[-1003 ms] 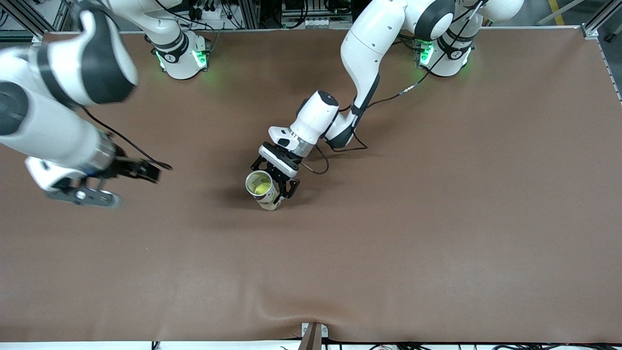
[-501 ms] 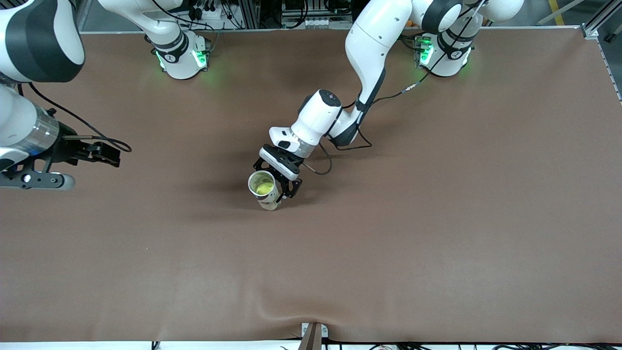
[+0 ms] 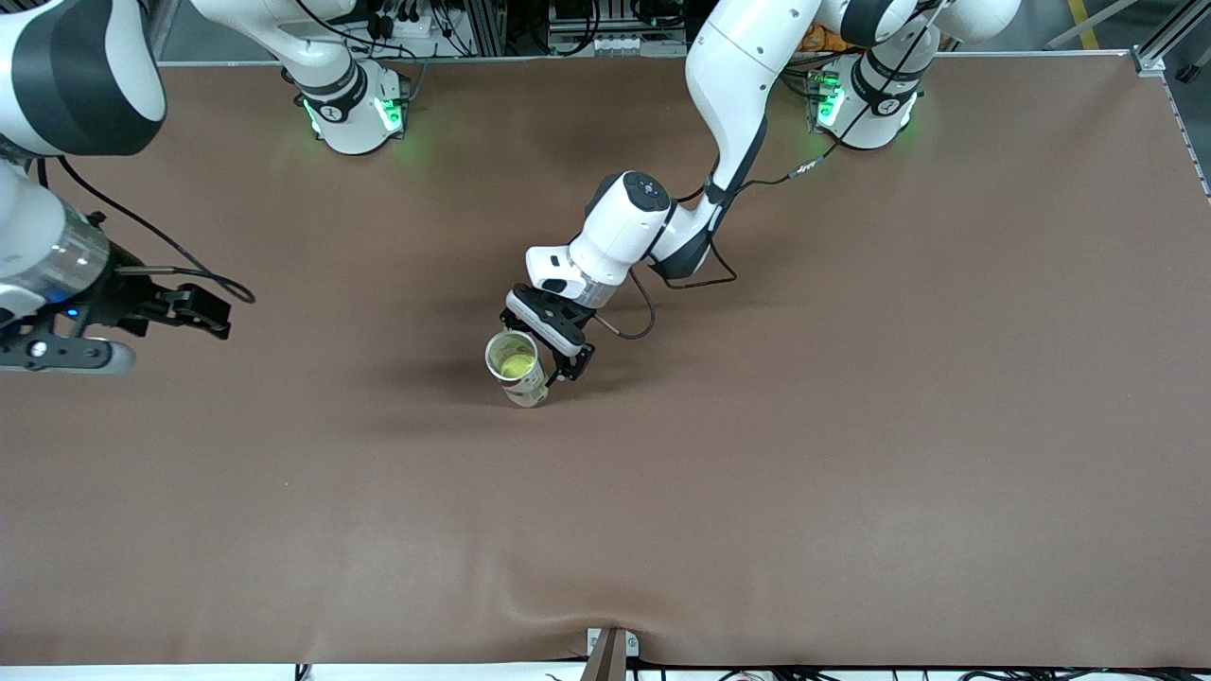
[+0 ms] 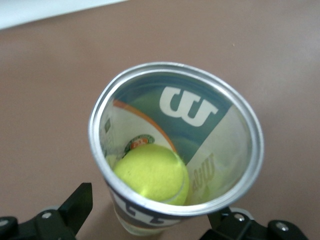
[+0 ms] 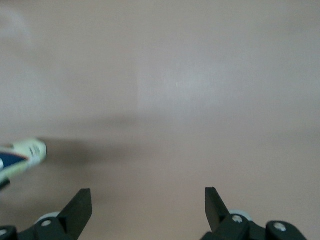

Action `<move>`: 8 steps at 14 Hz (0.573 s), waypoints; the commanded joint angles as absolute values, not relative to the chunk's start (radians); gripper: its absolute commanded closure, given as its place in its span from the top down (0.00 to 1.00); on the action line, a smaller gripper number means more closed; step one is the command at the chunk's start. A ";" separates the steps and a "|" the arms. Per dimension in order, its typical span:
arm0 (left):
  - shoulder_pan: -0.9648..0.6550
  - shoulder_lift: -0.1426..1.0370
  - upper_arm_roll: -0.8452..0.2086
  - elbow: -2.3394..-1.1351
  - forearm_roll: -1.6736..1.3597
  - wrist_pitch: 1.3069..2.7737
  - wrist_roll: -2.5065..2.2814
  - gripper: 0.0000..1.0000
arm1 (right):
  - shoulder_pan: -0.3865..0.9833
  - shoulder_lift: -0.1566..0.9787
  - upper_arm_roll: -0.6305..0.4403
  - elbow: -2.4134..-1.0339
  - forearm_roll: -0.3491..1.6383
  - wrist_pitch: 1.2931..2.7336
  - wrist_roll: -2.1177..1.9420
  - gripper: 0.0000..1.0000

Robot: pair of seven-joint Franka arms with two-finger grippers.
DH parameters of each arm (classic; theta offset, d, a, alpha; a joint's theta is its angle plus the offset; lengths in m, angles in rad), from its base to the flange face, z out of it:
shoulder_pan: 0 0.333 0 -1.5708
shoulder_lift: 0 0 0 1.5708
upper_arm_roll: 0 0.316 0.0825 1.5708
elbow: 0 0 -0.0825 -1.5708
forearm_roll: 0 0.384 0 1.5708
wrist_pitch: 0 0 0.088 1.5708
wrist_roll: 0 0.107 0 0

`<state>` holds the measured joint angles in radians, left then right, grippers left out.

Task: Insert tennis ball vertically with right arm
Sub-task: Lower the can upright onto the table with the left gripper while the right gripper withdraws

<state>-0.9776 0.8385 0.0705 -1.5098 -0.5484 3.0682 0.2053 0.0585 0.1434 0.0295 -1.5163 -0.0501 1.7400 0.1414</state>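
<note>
On the brown table (image 3: 851, 426), the big white left arm (image 3: 728, 85) reaches from its base down to the middle, and I see its left gripper (image 3: 553, 364) set low beside the upright clear can (image 3: 516, 367). In the left wrist view its fingers stand wide on either side of the can's lower wall, spread rather than pinching it, so I judge the can is not clamped. My worry starts there: if that arm swings away with a finger brushing the wall, the tall narrow can could tip over. The right gripper (image 3: 142, 326) hangs over the right arm's end of the table, well apart from the can, jaws spread and empty in its wrist view. The tennis ball (image 4: 152, 172) already sits down inside the can, so a tipped can could let it roll out.
</note>
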 commanded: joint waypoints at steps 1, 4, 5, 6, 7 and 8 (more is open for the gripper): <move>-0.979 0.804 0.074 -1.551 -0.540 3.007 0.198 1.00 | 0.022 -0.064 0.038 -1.779 -0.032 1.914 0.129 1.00; -0.979 0.778 0.074 -1.554 -0.540 2.858 0.198 1.00 | 0.011 -0.064 0.032 -1.683 -0.009 1.779 0.133 1.00; -0.979 0.761 0.075 -1.565 -0.540 2.793 0.195 1.00 | 0.014 -0.061 0.032 -1.633 0.015 1.707 0.135 1.00; -0.979 0.747 0.081 -1.571 -0.540 2.733 0.195 1.00 | 0.014 -0.063 0.032 -1.600 0.023 1.662 0.135 1.00; -0.979 0.727 0.083 -1.591 -0.540 2.677 0.192 1.00 | 0.014 -0.066 0.032 -1.574 0.025 1.623 0.135 1.00; -0.979 0.707 0.083 -1.615 -0.540 2.628 0.170 1.00 | 0.012 -0.066 0.034 -1.545 0.026 1.583 0.130 1.00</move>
